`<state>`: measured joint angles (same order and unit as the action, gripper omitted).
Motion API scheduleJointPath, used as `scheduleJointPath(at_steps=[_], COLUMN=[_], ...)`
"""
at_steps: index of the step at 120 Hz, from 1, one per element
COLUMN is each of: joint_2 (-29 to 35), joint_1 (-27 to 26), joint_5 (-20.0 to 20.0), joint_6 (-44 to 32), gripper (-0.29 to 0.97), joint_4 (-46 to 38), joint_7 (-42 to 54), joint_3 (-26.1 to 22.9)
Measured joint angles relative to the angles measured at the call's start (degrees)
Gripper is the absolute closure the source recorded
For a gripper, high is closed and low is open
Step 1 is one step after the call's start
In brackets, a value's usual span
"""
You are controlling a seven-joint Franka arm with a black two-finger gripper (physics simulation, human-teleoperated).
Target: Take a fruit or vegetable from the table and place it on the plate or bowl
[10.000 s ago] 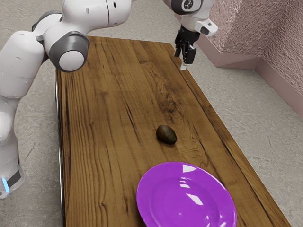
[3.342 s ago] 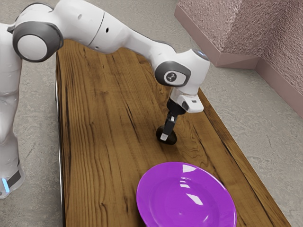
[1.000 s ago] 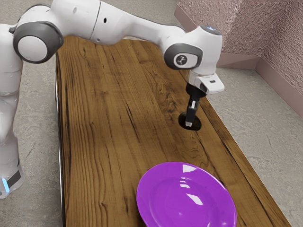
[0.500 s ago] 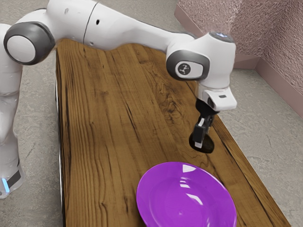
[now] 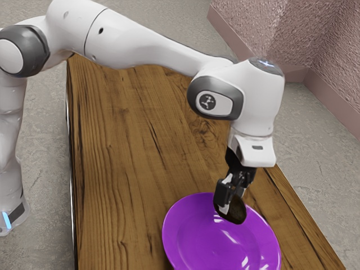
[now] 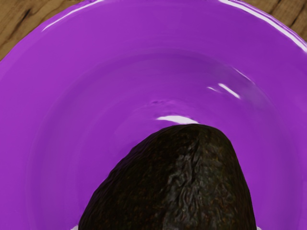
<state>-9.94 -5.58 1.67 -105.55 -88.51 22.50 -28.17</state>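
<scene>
A dark brown avocado (image 5: 236, 210) hangs in the air, and my black gripper (image 5: 227, 203) is shut on it. It is just above the far part of the shiny purple plate (image 5: 197, 242), which lies at the near end of the wooden table (image 5: 124, 146). In the wrist view the avocado (image 6: 177, 187) looms large and rough-skinned right under my hand, with the plate (image 6: 96, 96) spread out beneath it.
The table's right edge (image 5: 292, 194) runs close by the plate in the exterior view, with grey floor beyond it. A pinkish wall (image 5: 292, 34) stands at the upper right. My white arm (image 5: 140, 42) spans the table from the upper left.
Over the frames my hand came down on the avocado, closed on it and lifted it. In the last second it carried the avocado from beside the table's right edge to above the plate.
</scene>
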Motion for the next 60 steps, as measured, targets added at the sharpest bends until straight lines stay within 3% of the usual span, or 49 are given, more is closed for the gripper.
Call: scheduleJointPath(at_steps=[49,60], joint_2=[0.0,-0.1], joint_1=[-0.1,-0.1], joint_5=[-0.2,0.0], joint_6=[1.5,1.8], gripper=[0.42,0.28], joint_4=[-0.1,-0.2], joint_7=[0.0,0.1], joint_3=[-4.1,-4.1])
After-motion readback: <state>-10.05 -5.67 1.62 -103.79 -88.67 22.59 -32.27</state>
